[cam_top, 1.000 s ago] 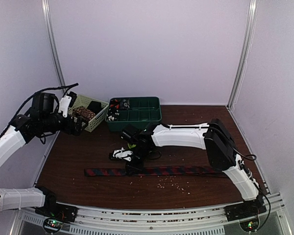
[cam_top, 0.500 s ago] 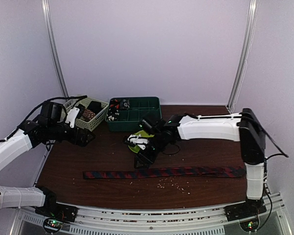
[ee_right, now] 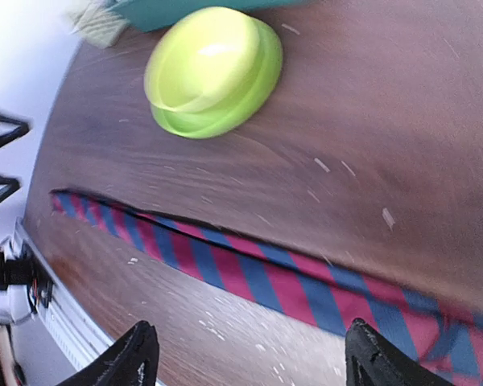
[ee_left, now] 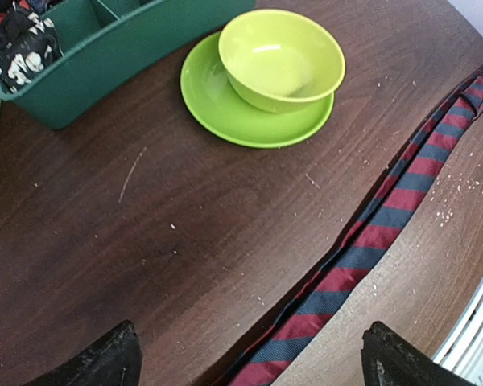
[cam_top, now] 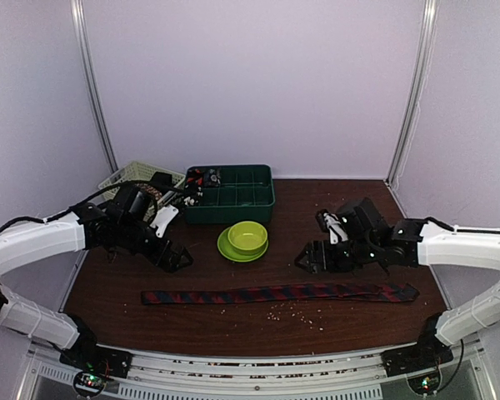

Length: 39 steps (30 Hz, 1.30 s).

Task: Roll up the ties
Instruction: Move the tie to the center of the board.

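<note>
The left claw and right claw are held spread apart, empty; the striped tie is laid flat on the tabletop beneath both.

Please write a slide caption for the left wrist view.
Striped tie lies flat near a bowl on its plate; fingers open.

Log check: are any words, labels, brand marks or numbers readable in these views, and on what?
No text can be read in any view.
The striped tie shows only red and navy stripes, with no label visible.
The green bowl, its plate and the green bin are unmarked.
The black-and-white fabric in the bin has a print too small to make out.
</note>
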### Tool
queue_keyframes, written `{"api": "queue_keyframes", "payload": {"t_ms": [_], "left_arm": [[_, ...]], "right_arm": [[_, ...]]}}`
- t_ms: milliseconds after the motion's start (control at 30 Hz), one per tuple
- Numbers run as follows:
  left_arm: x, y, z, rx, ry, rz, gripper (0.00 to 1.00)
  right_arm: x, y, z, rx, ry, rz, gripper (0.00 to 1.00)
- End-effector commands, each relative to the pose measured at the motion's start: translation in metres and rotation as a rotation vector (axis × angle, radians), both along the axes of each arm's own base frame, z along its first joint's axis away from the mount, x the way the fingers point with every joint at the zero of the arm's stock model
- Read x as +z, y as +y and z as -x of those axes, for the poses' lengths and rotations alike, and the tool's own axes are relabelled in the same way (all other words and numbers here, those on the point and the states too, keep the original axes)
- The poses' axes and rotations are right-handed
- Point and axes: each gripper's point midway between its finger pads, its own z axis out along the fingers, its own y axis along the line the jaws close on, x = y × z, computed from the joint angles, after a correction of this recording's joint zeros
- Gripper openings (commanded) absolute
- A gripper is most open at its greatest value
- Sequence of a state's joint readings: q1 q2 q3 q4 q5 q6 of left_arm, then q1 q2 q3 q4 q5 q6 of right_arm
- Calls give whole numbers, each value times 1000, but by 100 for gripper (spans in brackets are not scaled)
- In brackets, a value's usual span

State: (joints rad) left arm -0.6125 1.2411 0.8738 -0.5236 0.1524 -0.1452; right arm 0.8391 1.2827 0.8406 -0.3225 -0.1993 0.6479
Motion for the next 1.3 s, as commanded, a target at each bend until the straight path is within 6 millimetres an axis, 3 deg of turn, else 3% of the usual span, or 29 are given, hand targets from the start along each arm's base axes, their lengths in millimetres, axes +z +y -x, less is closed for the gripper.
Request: {"api": "queue_keyframes", "payload": {"t_ms": [0,133,300,567,667,767,867,1000,1267], "left_arm": [[17,-7,-14,38,-52,47,98],[19,-14,-19,41,-59,65,98],[19,-18,-24,45,-64,61,98],[22,-20,-29,58,-76,68,98],[21,-18,-29,64,-78,65,98],[20,-18,-28,66,-76,63,98],[19,-16,-29,72,-77,57,98],[18,-15,-31,76,-81,47,98],[21,-9,-31,89,-99,26,98]], "right_arm": [[-29,-64,7,-450,149,-69,80],[-64,-113,21,-701,240,-109,69],[-81,-136,26,-844,261,-108,60],[-100,-118,16,-872,341,-73,58],[-112,-115,17,-884,369,-55,52],[-125,-125,23,-931,392,-34,42],[-134,-144,28,-971,396,-6,33],[-136,-174,28,-1014,383,34,14],[-129,-248,29,-1119,392,170,13]]}}
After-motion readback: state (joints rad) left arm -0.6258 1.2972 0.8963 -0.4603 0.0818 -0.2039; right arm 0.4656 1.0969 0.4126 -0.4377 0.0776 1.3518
